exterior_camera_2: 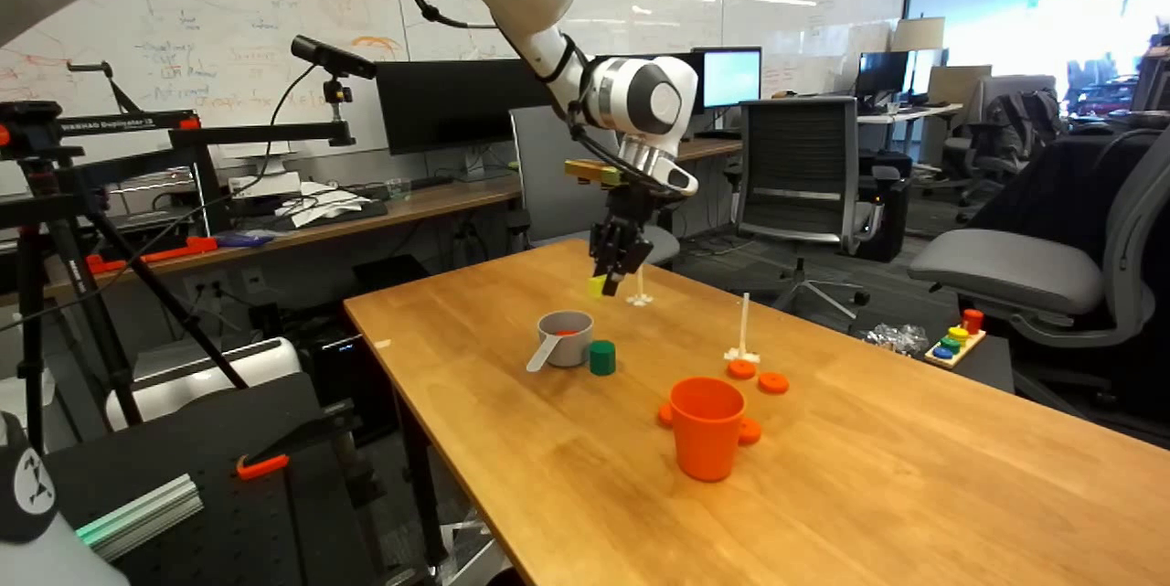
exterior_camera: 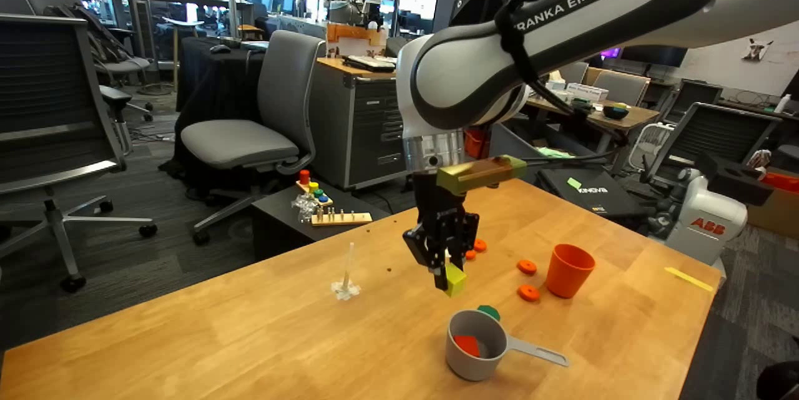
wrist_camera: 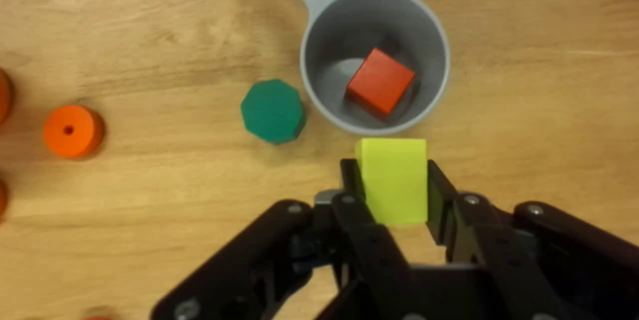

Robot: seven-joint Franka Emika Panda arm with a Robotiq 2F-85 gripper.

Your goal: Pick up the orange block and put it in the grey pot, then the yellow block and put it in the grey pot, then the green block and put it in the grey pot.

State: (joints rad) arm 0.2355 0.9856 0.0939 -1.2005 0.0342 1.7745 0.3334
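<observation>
My gripper (wrist_camera: pixel 393 175) is shut on the yellow block (wrist_camera: pixel 394 182), with a black finger on each side of it. The yellow block also shows in both exterior views (exterior_camera: pixel 455 282) (exterior_camera_2: pixel 596 286), held above the table. The grey pot (wrist_camera: pixel 433 43) stands upright just ahead of the held block in the wrist view, and in both exterior views (exterior_camera: pixel 463 360) (exterior_camera_2: pixel 576 352). The orange block (wrist_camera: pixel 382 80) lies inside the pot, also visible there in an exterior view (exterior_camera: pixel 467 344). The green block (wrist_camera: pixel 273 111) stands on the table beside the pot, also in an exterior view (exterior_camera_2: pixel 601 357).
An orange-red cup (exterior_camera: pixel 568 275) stands upright on the table, also in an exterior view (exterior_camera_2: pixel 707 440). Several orange discs (exterior_camera: pixel 527 267) (wrist_camera: pixel 70 131) lie near it. Thin upright pegs (exterior_camera_2: pixel 743 330) (exterior_camera: pixel 347 272) are fixed to the table. The pot's handle (exterior_camera: pixel 540 352) sticks out sideways.
</observation>
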